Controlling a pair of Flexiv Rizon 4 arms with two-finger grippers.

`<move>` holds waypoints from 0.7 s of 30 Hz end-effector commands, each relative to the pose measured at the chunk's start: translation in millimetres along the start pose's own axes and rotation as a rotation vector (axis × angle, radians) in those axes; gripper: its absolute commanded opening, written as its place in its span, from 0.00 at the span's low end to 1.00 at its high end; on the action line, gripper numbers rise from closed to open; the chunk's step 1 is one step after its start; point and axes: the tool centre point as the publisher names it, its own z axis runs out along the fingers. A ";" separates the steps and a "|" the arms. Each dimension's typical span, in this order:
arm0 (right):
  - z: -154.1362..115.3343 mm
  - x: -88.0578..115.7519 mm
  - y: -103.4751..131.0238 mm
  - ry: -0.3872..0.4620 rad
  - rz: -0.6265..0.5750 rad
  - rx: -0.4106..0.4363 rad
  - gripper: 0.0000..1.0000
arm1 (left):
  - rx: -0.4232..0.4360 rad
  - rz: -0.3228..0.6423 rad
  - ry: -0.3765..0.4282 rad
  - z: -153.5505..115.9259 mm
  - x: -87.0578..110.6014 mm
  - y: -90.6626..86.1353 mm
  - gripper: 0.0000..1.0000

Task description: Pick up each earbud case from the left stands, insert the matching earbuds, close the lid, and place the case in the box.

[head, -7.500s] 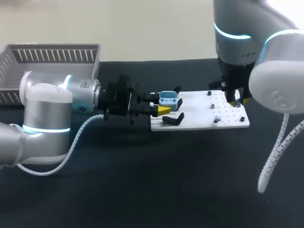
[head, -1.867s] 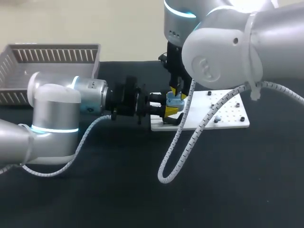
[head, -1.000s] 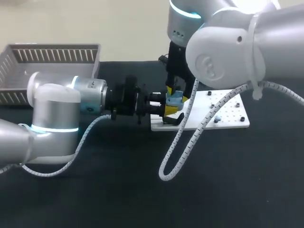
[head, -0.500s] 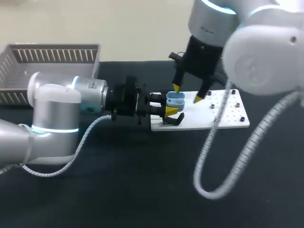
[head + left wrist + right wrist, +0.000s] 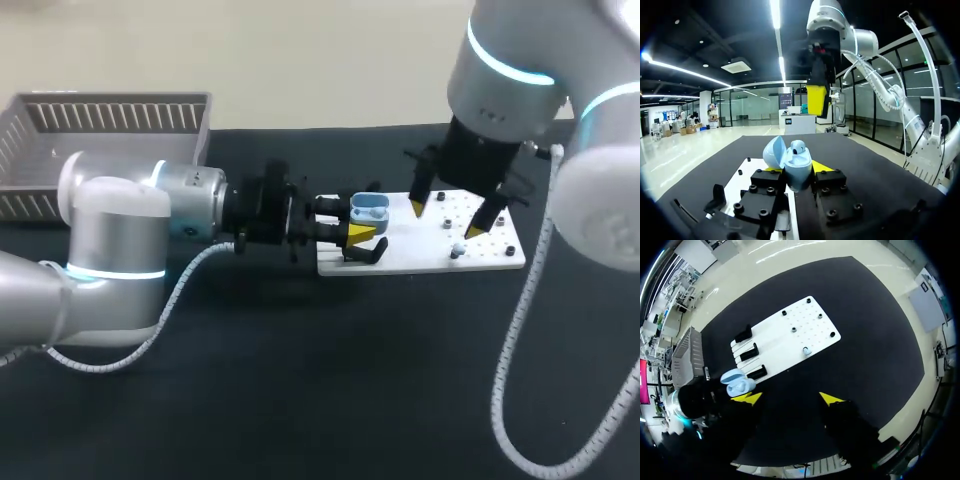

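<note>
The grey slatted plastic basket (image 5: 110,120) at the worktop's far left corner is cut off by the head view's edge. The open pale blue earbud case (image 5: 799,172) has its lower half held between the left gripper's fingertips. A small pale piece (image 5: 458,249) near the right edge of the white perforated board (image 5: 420,262) is a loose earbud.

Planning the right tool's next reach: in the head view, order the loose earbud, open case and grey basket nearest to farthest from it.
1. loose earbud, white board's right half, by the right tool.
2. open case, in the left tool, board's left end.
3. grey basket, table's far left corner.
</note>
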 end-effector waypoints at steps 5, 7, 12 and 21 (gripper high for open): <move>28.8 -16.3 -5.6 -0.013 -0.020 0.022 0.64 | -0.006 0.002 0.000 0.4 0.2 -1.4 0.00; 33.3 -19.2 -7.5 -0.013 -0.035 0.032 0.74 | -0.006 0.002 0.000 0.4 0.2 -1.4 0.00; 45.2 -27.5 -10.5 -0.001 -0.075 0.035 0.78 | -0.006 0.002 0.000 0.4 0.2 -1.4 0.00; 74.5 -39.1 -12.8 0.011 -0.217 0.072 0.79 | -0.006 0.002 0.000 0.4 0.2 -1.4 0.00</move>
